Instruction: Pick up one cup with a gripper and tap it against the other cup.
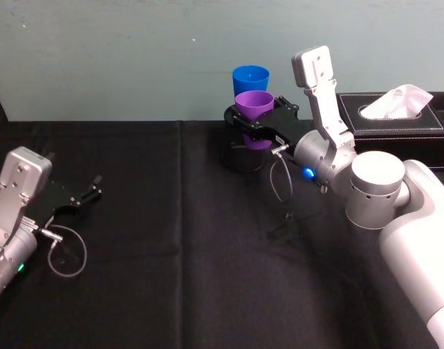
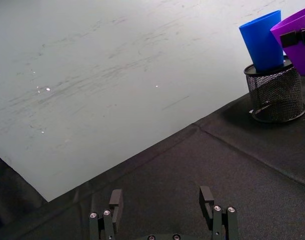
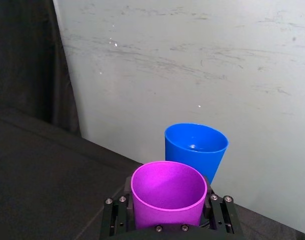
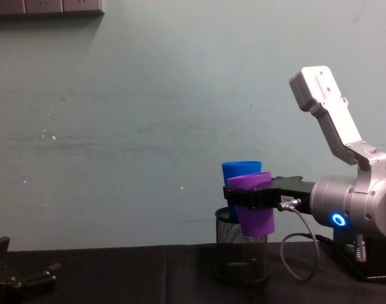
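Right hand (image 1: 252,125) held forward and high, clamped on purple cup (image 1: 253,104), left hand (image 1: 91,189) low, fingers apart.

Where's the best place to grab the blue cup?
Grip the blue cup by its upper wall, under the rim, with the left gripper from the robot's left: its base sits on the mesh holder, and the right gripper holds the purple cup close in front.
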Motion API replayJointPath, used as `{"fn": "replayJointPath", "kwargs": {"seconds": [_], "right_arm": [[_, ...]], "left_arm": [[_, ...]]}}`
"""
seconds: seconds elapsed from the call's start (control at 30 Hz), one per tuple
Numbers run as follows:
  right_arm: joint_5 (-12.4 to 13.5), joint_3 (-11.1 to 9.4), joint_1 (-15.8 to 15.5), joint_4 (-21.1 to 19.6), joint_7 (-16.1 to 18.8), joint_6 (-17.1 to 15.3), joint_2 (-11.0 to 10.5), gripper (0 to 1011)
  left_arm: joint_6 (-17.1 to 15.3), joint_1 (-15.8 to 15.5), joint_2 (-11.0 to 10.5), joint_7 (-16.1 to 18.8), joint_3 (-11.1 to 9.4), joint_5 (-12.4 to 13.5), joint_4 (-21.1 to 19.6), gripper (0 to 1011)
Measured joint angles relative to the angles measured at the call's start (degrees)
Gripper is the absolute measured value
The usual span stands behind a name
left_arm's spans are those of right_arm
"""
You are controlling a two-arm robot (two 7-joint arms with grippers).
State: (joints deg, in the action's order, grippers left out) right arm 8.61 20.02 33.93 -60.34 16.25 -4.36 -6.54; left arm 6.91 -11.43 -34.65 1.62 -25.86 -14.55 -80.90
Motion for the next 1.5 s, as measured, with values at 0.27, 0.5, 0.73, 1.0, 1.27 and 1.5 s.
{"fn": "replayJointPath", "kwargs": {"seconds": [0.27, 0.5, 0.73, 1.0, 1.27, 1.5], "right_arm": [[0.0, 0.0, 0.0, 0.0, 0.0, 0.0, 0.0, 749], [0.0, 0.0, 0.0, 0.0, 0.0, 0.0, 0.0, 749], [0.0, 0.0, 0.0, 0.0, 0.0, 0.0, 0.0, 748], [0.0, 0.0, 0.0, 0.0, 0.0, 0.0, 0.0, 749], [0.0, 0.0, 0.0, 0.0, 0.0, 0.0, 0.0, 748], [0.0, 0.0, 0.0, 0.0, 0.0, 0.0, 0.0, 749]], "left_arm": [[0.0, 0.0, 0.0, 0.0, 0.0, 0.0, 0.0, 1000], [0.0, 0.0, 0.0, 0.0, 0.0, 0.0, 0.0, 1000], [0.0, 0.0, 0.0, 0.0, 0.0, 0.0, 0.0, 1000], [0.0, 0.0, 0.0, 0.0, 0.0, 0.0, 0.0, 1000], [0.0, 0.0, 0.0, 0.0, 0.0, 0.0, 0.0, 1000], [0.0, 0.0, 0.0, 0.0, 0.0, 0.0, 0.0, 1000]]}}
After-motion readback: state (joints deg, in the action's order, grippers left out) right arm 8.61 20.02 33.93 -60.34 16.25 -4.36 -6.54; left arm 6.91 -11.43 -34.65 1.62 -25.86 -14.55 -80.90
